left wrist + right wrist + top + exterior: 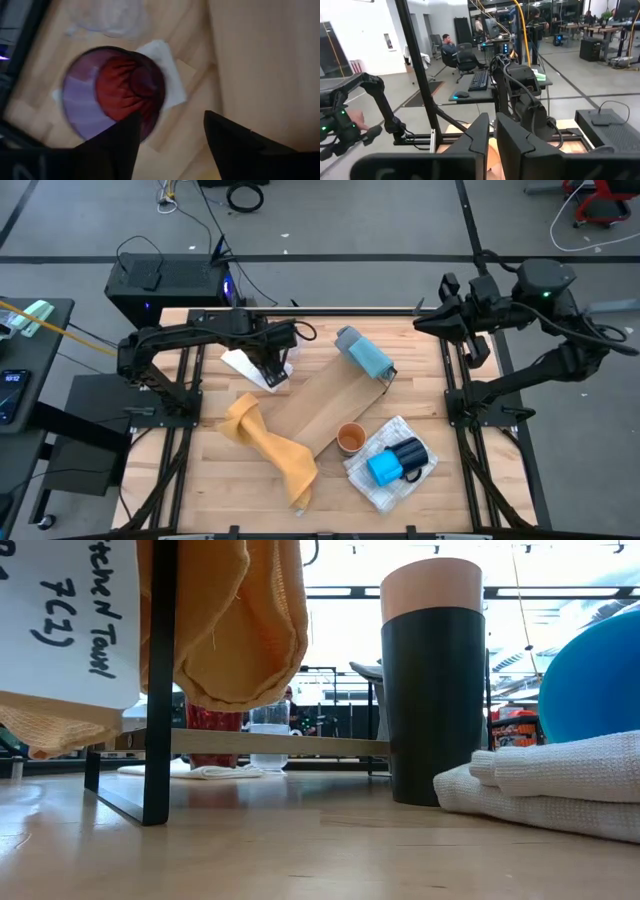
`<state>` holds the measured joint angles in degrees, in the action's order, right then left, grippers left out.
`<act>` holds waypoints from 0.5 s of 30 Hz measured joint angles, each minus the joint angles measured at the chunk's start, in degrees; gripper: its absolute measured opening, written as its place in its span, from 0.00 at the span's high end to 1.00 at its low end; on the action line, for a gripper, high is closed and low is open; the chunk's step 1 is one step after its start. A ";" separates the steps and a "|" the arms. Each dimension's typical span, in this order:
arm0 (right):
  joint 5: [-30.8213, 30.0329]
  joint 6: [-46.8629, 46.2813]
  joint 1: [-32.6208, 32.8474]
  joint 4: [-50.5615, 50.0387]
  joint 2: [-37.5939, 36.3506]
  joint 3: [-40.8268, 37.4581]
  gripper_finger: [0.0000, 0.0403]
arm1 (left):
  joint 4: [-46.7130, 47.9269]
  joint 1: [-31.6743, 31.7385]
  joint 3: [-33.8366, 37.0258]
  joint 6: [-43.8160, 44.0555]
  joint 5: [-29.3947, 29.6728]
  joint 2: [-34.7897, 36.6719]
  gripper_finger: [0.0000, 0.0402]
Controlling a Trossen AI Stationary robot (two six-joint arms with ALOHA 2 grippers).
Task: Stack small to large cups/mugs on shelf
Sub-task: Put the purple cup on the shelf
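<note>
Red cup [129, 92], nested in purple cup [75, 107], upright on white cloth [165, 62] beside the shelf [330, 405]. Left gripper [170, 132] directly above, jaws open. Right gripper [491, 131] far off, jaws near-closed, empty.

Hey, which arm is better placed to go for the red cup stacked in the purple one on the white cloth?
Probably the left. The left gripper hangs open right above the red cup nested in the purple cup. The right gripper is parked at the table's far right corner, away from the cups.
</note>
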<state>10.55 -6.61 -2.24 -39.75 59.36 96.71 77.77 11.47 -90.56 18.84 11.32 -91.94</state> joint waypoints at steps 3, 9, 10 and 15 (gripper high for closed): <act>-0.01 -1.36 0.00 0.07 0.53 0.00 0.90 | 1.79 0.90 0.00 -0.40 0.78 0.00 0.41; -0.02 -2.93 0.00 0.38 1.59 -0.01 0.90 | 5.02 3.63 -0.01 -2.33 -0.17 -1.22 0.41; -0.02 -3.22 0.00 0.42 1.68 -0.02 0.90 | 4.95 3.93 -0.04 -2.53 -1.17 -1.37 0.41; -0.02 -4.51 -1.40 0.77 2.06 -0.02 0.90 | 4.85 4.58 -0.04 -4.02 -5.78 -2.94 0.41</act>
<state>10.52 -11.12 -3.64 -38.98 61.42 96.68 82.62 16.05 -90.61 14.81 5.55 -94.88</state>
